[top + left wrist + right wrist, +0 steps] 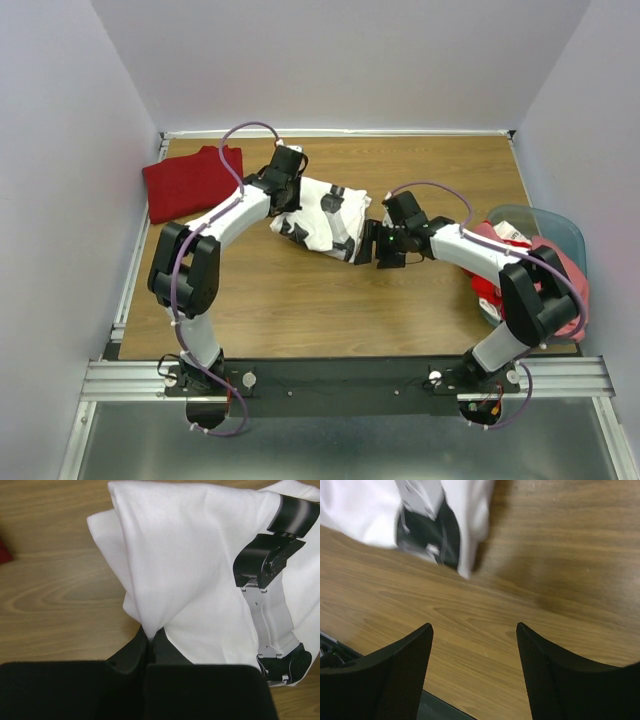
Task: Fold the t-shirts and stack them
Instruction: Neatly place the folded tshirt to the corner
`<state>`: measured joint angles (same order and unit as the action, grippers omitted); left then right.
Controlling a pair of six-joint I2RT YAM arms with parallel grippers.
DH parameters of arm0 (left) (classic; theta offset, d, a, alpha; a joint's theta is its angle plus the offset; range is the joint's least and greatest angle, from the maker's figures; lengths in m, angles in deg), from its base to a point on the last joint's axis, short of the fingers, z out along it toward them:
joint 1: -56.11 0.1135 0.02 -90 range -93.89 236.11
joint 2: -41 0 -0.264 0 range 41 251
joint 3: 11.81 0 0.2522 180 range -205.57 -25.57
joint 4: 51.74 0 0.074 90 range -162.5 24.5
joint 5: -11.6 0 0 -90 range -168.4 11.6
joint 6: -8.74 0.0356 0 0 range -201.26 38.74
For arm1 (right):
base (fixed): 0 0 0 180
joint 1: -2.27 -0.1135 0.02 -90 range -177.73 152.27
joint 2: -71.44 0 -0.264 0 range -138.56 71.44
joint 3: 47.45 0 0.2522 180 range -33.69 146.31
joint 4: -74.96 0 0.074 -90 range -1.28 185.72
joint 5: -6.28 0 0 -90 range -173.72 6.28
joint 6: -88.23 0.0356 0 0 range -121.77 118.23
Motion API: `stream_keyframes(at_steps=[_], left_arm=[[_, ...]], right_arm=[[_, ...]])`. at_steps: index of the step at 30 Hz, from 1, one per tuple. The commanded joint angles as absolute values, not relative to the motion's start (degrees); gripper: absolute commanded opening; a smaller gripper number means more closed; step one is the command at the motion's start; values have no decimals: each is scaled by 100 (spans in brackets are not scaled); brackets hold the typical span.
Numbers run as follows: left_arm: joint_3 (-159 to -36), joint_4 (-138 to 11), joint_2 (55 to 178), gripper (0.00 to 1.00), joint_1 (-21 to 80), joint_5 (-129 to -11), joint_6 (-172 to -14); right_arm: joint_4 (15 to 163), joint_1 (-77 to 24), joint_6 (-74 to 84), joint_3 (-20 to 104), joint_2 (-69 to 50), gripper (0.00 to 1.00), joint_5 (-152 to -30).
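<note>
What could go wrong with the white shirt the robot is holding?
Only the left gripper holds the white shirt, pinching a small bit of cloth, so it might slip out. The right gripper is open over bare table beside the shirt's edge. Pulled from one side alone, the shirt could bunch up instead of folding flat. It already looks rumpled, so the fold may come out crooked.

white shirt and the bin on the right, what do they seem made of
White t-shirt: soft matte cloth, probably cotton knit; it drapes and creases where the left gripper pinches it. Bin: likely translucent teal plastic, with a smooth rigid rim and a tinted, see-through wall.
</note>
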<state>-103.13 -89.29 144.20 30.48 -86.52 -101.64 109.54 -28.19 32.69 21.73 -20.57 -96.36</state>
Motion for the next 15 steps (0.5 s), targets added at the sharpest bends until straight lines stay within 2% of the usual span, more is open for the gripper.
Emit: stream_keyframes(at_steps=[1, 15], left_arm=[[-10923, -9757, 14655, 0, 3202, -9421, -9524], [-13154, -10426, 15517, 0, 3958, -10213, -8461]], right_arm=[[11192, -2840, 3234, 1957, -1751, 75, -9541], [11210, -2840, 3278, 1447, -1548, 75, -9655]])
